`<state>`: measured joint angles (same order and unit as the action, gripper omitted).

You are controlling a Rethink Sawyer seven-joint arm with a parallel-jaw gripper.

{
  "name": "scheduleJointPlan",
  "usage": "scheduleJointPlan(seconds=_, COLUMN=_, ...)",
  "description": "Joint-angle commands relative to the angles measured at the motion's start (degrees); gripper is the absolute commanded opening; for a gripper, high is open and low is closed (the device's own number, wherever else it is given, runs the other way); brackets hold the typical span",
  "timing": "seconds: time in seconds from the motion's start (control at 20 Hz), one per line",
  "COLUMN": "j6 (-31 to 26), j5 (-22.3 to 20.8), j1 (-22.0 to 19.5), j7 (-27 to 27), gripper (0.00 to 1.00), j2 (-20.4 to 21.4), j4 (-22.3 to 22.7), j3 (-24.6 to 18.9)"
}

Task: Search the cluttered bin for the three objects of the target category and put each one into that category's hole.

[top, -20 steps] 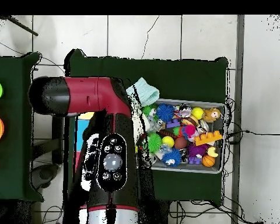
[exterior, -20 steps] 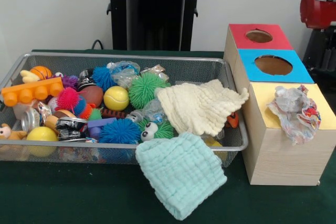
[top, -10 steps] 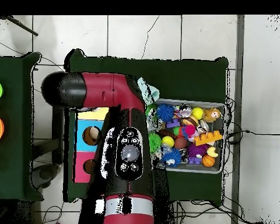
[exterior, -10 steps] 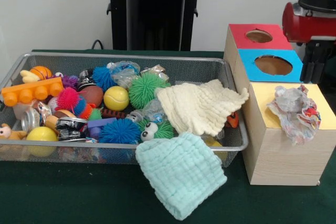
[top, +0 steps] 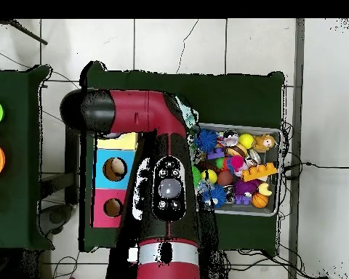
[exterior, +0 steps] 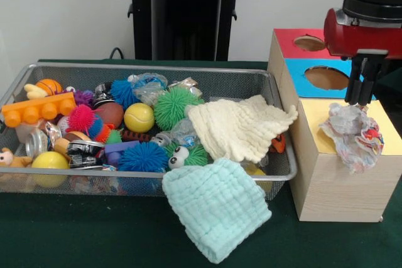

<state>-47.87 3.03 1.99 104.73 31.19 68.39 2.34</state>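
Three wooden boxes (exterior: 342,155) with red, blue and yellow tops in a row on green bench (exterior: 94,230). Just beside them, wide silver wire-mesh bin (exterior: 151,74), crammed with toys. Above yellow box, black pincer (exterior: 360,95), closed, just over crumpled plastic wrapper (exterior: 353,133). Over bin's near rim, pale-green cloth (exterior: 217,208).

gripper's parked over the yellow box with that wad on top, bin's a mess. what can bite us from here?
1. The crumpled clear plastic wad lies on the yellow-topped wooden box, draped over its front edge; it could slip off the front.
2. The pale green muslin cloth hangs over the silver wire-mesh bin's front rim; a pull may drag it out.
3. The cream muslin cloth covers toys, so targets may stay hidden.
The black gripper hangs just above the wad.
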Motion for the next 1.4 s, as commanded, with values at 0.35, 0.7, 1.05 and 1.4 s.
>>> scheduleJointPlan(seconds=0.35, j6=0.31, j5=-5.50, j1=0.74, j7=-0.67, gripper=0.00, j2=-2.99, j4=-1.35, j3=-4.36)
scheduleJointPlan(seconds=0.7, j6=2.25, j5=-6.72, j1=1.09, j7=0.38, gripper=0.00, j2=-3.85, j4=-1.24, j3=-4.53)
scheduleJointPlan(seconds=1.05, j6=3.95, j5=-7.10, j1=0.54, j7=0.13, gripper=0.00, j2=-3.86, j4=0.00, j3=-5.53)
scheduleJointPlan(seconds=1.4, j6=7.17, j5=-7.51, j1=0.20, j7=-0.28, gripper=0.00, j2=-4.61, j4=1.24, j3=-6.03)
